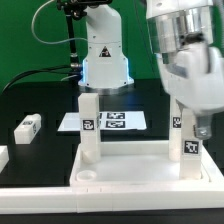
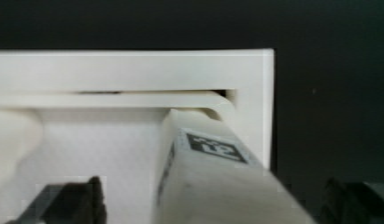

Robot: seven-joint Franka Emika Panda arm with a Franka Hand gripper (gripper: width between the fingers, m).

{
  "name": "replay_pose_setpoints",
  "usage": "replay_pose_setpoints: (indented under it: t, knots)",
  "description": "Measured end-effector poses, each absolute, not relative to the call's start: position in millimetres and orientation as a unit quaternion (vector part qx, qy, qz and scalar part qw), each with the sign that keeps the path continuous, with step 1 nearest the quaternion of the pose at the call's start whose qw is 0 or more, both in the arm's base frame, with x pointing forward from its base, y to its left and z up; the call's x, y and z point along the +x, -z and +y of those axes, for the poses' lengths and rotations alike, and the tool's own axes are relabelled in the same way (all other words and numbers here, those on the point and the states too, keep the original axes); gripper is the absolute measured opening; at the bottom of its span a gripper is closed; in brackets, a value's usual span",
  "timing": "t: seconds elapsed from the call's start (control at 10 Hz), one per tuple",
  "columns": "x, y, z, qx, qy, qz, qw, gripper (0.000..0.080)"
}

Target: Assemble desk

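The white rimmed desk tabletop lies at the front of the table. One square leg post stands upright in its corner socket on the exterior view's left. A second tagged leg post stands at the corner on the exterior view's right, and my gripper is down over its top. In the wrist view this leg runs between my dark fingers, with a gap between that finger and the leg. The jaws look open around the leg. The tabletop's rim lies beyond it.
A loose tagged leg post lies on the black table at the exterior view's left, and another white part is at that edge. The marker board lies behind the tabletop, with the robot base behind it.
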State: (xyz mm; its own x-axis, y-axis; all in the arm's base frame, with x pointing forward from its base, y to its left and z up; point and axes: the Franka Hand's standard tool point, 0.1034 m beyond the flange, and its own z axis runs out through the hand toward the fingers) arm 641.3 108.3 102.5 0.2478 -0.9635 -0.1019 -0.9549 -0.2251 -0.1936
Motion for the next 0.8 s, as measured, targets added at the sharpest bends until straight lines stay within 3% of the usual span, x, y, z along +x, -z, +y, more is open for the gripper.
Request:
replay_pose_setpoints:
  t: [0.1, 0.4, 0.7, 0.8]
  knots:
    - [642.4, -101.8, 104.7, -0.812, 0.032, 0.572, 0.11, 0.0639]
    - [642.5, -101.8, 103.8, -0.863, 0.044, 0.493, 0.103, 0.0647]
    - [644.4, -104.7, 104.2, -0.973, 0.071, 0.213, 0.061, 0.0649]
    - [644.6, -103.8, 103.1, -0.978, 0.072, 0.188, 0.059, 0.0649]
